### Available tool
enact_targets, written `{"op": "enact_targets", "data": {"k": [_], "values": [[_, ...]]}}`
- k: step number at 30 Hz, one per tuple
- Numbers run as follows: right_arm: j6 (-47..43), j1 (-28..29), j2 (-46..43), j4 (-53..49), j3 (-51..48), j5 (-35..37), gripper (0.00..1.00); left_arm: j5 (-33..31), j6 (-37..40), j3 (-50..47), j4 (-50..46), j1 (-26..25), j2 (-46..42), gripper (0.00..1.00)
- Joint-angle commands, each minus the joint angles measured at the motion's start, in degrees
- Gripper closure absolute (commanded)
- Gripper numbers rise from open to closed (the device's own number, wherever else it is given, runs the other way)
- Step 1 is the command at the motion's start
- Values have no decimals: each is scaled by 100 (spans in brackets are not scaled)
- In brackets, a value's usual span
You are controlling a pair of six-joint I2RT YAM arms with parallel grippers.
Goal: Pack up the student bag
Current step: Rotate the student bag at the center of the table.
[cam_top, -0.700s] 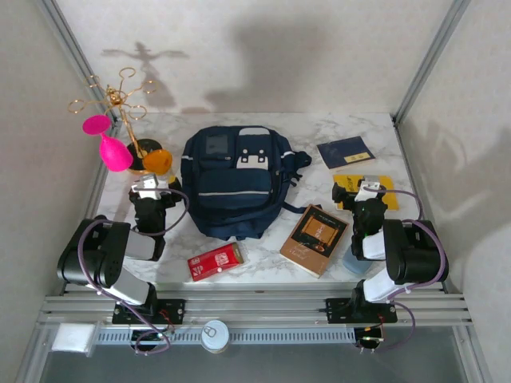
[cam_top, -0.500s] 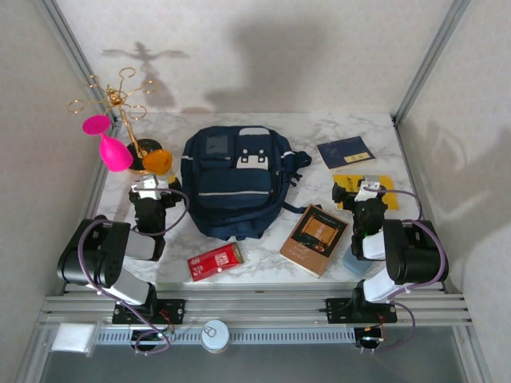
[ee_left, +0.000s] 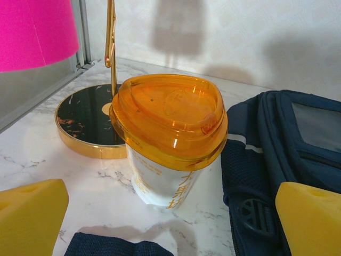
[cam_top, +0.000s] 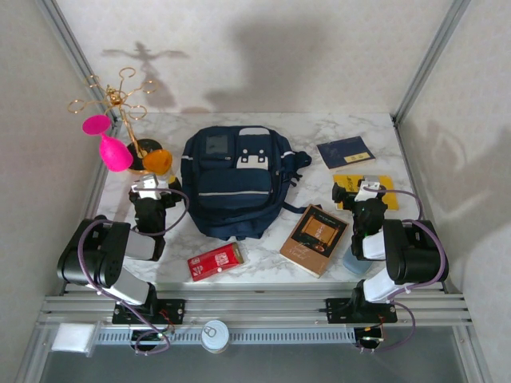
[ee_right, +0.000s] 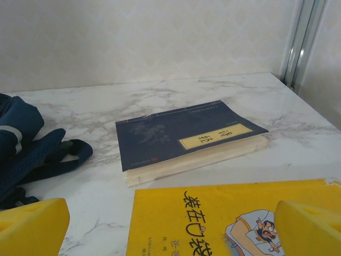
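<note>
The navy student bag [cam_top: 235,179] lies flat mid-table with its striped front and pale patches facing up; its edge [ee_left: 287,154] and a dark strap [ee_right: 45,157] reach into the wrist views. My left gripper [cam_top: 152,190] is open just left of the bag, facing a white cup with an orange lid [ee_left: 169,136]. My right gripper [cam_top: 366,191] is open over a yellow book [ee_right: 234,221], with a dark blue book [ee_right: 184,133] lying beyond it. Nothing sits between either pair of yellow fingers [ee_left: 29,218].
A gold jewellery stand [cam_top: 120,104] with a black round base [ee_left: 88,114] holds a pink cup [cam_top: 114,150] at back left. A brown book [cam_top: 315,238] and a red pack [cam_top: 214,261] lie near the front edge. A pale blue object [cam_top: 354,263] sits by the right arm.
</note>
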Motion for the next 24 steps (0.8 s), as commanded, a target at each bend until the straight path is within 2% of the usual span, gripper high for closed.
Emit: {"op": "enact_targets", "data": {"k": [1, 24], "values": [[-72, -12, 22, 126, 5, 2, 1, 1, -69, -59, 218, 6, 8, 1], [-75, -11, -143, -83, 47, -24, 1, -3, -69, -56, 222, 4, 5, 1]]}}
